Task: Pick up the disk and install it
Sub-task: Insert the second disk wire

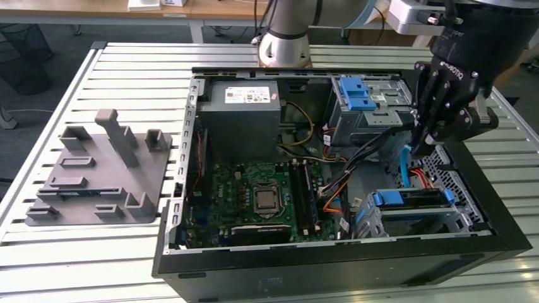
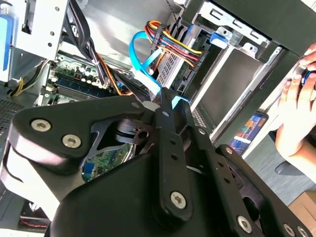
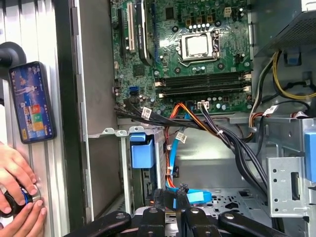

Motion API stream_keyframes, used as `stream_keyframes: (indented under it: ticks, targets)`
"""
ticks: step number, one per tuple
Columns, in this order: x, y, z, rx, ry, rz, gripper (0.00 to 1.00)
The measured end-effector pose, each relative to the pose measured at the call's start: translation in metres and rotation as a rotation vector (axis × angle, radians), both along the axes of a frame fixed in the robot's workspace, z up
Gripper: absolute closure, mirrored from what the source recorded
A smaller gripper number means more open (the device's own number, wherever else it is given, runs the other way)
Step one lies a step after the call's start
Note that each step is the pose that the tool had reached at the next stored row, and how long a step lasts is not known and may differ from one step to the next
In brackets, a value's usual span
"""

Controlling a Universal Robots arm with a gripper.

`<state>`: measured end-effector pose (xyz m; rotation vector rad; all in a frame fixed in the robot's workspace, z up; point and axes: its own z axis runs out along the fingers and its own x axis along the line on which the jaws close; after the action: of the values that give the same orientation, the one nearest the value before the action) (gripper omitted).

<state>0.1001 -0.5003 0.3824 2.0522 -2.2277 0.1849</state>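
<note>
The disk (image 1: 410,199) sits in the lower drive cage of the open computer case, at the exterior view's right, with its blue carrier bracket (image 3: 141,151) facing out. My gripper (image 1: 420,149) hangs over the case near that cage. Its fingers are closed together on the end of a light blue data cable (image 2: 142,55). The cable drops from the fingertips (image 3: 167,198) toward the disk. In the second wrist view my gripper (image 2: 165,101) meets the cable's pale blue plug.
The case holds a motherboard (image 1: 261,196), a grey power-supply box (image 1: 244,120) and an upper drive cage with a blue latch (image 1: 360,95). A grey fixture plate (image 1: 97,170) lies on the slatted table. A person's hands (image 3: 15,197) and a phone (image 3: 32,101) are beside the case.
</note>
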Motion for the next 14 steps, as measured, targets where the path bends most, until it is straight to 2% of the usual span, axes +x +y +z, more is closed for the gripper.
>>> stream_keyframes:
  ticks: [2,6,10,14]
  targets:
    - [0.0000,0.0001,-0.0020,-0.0002,-0.0002,0.000,0.76]
    - [0.0000,0.0002,-0.0020,-0.0002,-0.0004,0.000,0.76]
    - [-0.0001,0.0005,0.0042,-0.0019,-0.0004,0.000,0.76]
    - [-0.0008,0.0027,0.0058,-0.0050,-0.0003,0.000,0.76]
